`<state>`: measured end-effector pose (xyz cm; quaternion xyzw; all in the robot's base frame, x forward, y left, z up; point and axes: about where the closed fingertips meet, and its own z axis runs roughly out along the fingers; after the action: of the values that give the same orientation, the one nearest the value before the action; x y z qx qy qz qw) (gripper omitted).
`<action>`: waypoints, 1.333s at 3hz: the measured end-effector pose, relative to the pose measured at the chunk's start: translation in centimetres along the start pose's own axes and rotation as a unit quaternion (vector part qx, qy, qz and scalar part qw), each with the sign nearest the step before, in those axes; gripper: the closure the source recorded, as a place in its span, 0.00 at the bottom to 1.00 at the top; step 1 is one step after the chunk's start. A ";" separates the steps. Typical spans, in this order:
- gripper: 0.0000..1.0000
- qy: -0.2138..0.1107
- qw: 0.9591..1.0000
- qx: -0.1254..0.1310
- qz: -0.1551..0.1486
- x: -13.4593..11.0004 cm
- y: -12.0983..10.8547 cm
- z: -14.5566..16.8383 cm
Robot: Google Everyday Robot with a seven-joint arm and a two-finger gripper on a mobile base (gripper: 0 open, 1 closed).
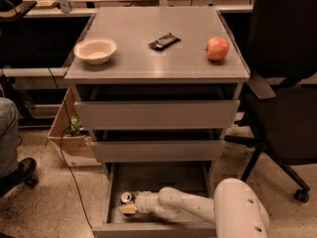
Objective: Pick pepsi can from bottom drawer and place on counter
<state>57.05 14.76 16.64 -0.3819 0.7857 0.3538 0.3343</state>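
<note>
The bottom drawer (148,179) of the grey cabinet is pulled open. The pepsi can (127,198) stands upright near the drawer's left front, showing only its silver top. My white arm reaches into the drawer from the right. My gripper (128,208) sits low at the drawer's left front, right beside and just in front of the can. The counter (148,58) is the cabinet's flat grey top.
On the counter lie a white bowl (95,50) at left, a black snack bar (164,41) in the middle and a red apple (217,48) at right. A black office chair (282,98) stands to the right. A cardboard box (69,133) sits at left.
</note>
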 end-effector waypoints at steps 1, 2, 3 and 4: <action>0.73 -0.013 1.000 0.002 -0.004 -1.4 0.5 -1.0; 0.96 -0.034 0.999 0.025 -0.022 -3.9 0.4 -4.5; 1.00 -0.062 0.997 0.048 -0.023 -6.1 0.6 -13.4; 1.00 -0.084 0.995 0.053 -0.023 -7.6 0.7 -19.9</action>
<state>55.09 1.70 33.33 -0.3505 0.7636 0.3345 0.4268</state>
